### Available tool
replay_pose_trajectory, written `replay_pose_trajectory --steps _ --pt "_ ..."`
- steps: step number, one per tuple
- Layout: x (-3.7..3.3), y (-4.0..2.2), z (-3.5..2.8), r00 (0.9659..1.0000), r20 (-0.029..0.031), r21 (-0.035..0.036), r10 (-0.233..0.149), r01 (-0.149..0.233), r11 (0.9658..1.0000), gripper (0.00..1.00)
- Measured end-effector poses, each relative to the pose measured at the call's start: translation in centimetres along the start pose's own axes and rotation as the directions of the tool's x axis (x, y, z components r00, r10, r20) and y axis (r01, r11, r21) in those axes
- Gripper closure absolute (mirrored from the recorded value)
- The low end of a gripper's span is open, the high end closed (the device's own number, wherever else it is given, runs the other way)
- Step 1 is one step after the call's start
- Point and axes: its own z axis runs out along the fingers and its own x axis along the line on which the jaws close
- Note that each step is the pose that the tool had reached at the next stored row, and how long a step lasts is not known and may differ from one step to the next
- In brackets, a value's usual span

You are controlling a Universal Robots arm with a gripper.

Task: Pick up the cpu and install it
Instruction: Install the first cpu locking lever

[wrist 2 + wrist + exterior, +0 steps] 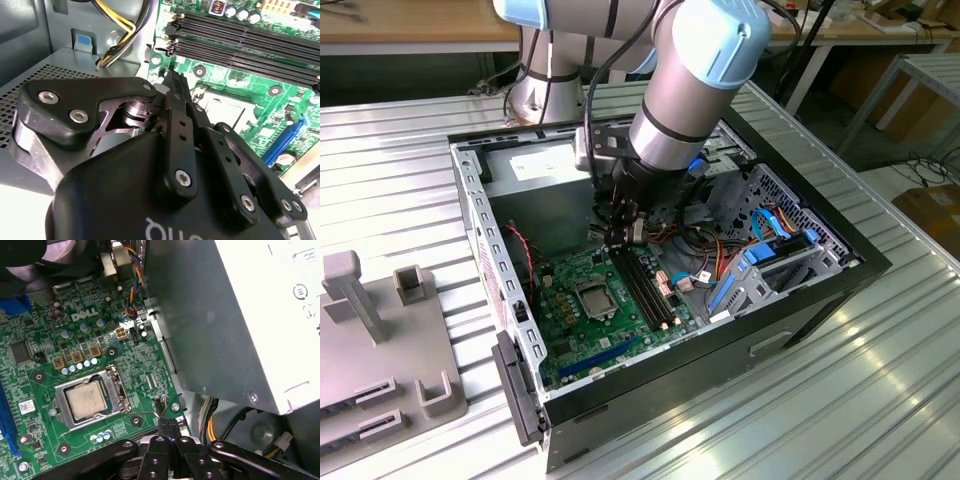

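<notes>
An open black steel computer case (650, 300) lies on its side on a ribbed metal table (840, 400), and everything else is placed from that case. Above its middle hangs the grey, blue-capped robot arm (695, 70), its black gripper (628, 232) lowered inside the walls. In both wrist views the slim black fingers (168, 427) stand pressed together with nothing between them, tips just over the board's edge.

Against the case's far wall sits the big grey sheet-metal power-supply box (535, 175), smooth and flat-sided; in the first wrist view its wall (210, 315) rises close beside the gripper, leaving a narrow channel on that side. Bundled yellow, red and black cables (695, 240) crowd the case's corner toward the exterior view's right, next to a perforated drive cage (785, 215) with blue clips.

The green circuit board (610, 310) covers the case floor, dotted with small capacitors and crossed by long black memory slots (645, 285) running beside the gripper.

The cpu (89, 398), a small, flat, silvery-grey square plate with a matt face, lies seated flat in the square metal-framed socket (90, 400) near the middle of the board, its edges parallel to the socket frame, face up. Being square, it shows no long axis. The gripper is apart from it, just off the socket's corner, with open board between them.
</notes>
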Motion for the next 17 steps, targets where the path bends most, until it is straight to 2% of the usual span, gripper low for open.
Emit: replay_pose_trajectory --steps 4,9,13,16,17 --pt "-0.07 0.02 0.02 1.0000 0.0000 0.0000 0.000 0.000 1.0000 0.89" --pt "0.39 -0.17 -0.05 1.0000 0.0033 -0.0021 0.000 0.000 1.0000 0.89" --pt "1.07 -0.54 -0.28 0.9999 0.0146 -0.0160 0.000 0.001 0.9999 0.89" --pt "1.03 -0.82 -0.35 0.9999 0.0167 -0.0329 0.001 -0.001 0.9995 0.89" --pt "0.99 -0.95 -0.37 0.9998 0.0174 -0.0363 0.002 -0.001 0.9993 0.89"
